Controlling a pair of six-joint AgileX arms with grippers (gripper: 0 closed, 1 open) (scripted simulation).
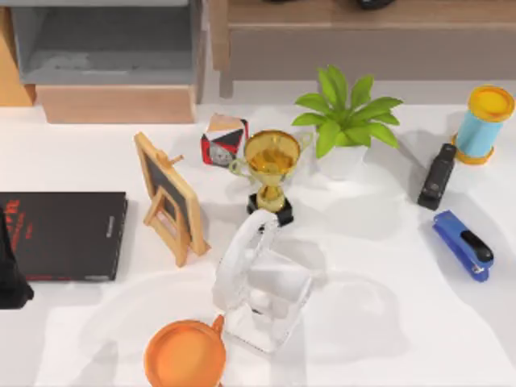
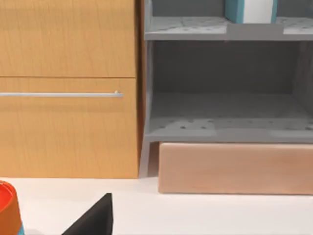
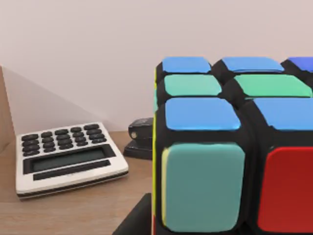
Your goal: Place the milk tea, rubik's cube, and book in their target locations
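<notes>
Wood shelf is where the right gripper [image 3: 139,218] sits, with the rubik's cube [image 3: 230,147] jammed right up in front of it. Blue, green, teal and red stickers face the wrist camera. Honestly can't tell if the gripper has hold of the cube or is just parked against it. Further out past the gripper on the same wooden surface there's a white calculator [image 3: 68,154] lying flat, and a small black object [image 3: 142,142] sits just beside the cube's far edge, too hidden to name. Left arm [image 1: 10,278] is down at the table's left edge, next to the flat black book [image 1: 64,234]. Can't tell its grip state either. Well ahead of and above that gripper, the book [image 2: 252,10], blue cover and white pages, stands on the upper level of the grey shelf unit [image 2: 225,129], beside a wooden cabinet [image 2: 68,88].
</notes>
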